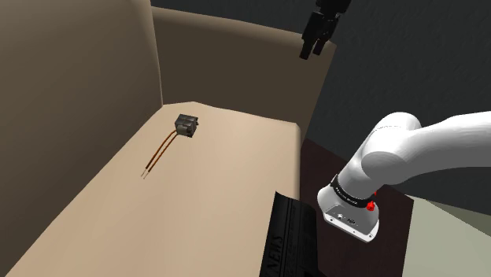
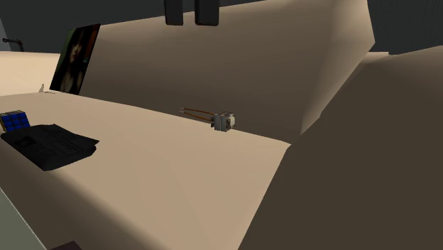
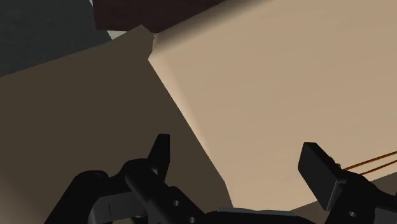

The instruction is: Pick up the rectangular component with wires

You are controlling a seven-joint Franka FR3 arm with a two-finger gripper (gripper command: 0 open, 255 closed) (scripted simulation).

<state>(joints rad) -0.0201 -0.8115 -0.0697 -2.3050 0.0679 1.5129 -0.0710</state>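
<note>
The small rectangular component (image 1: 186, 125), lying left of centre in the shoulder view on the beige surface (image 1: 212, 204), is judged light and rigid and should be clasped across its body, not its thin flexible wires (image 1: 160, 151), by the gripper (image 1: 317, 38), seen empty with fingers (image 3: 160, 153) parted at upper right.

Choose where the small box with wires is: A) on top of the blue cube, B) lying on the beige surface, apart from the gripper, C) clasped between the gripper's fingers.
B: the box rests on the beige surface with its wires trailing from it, while the open gripper hangs high above.
</note>
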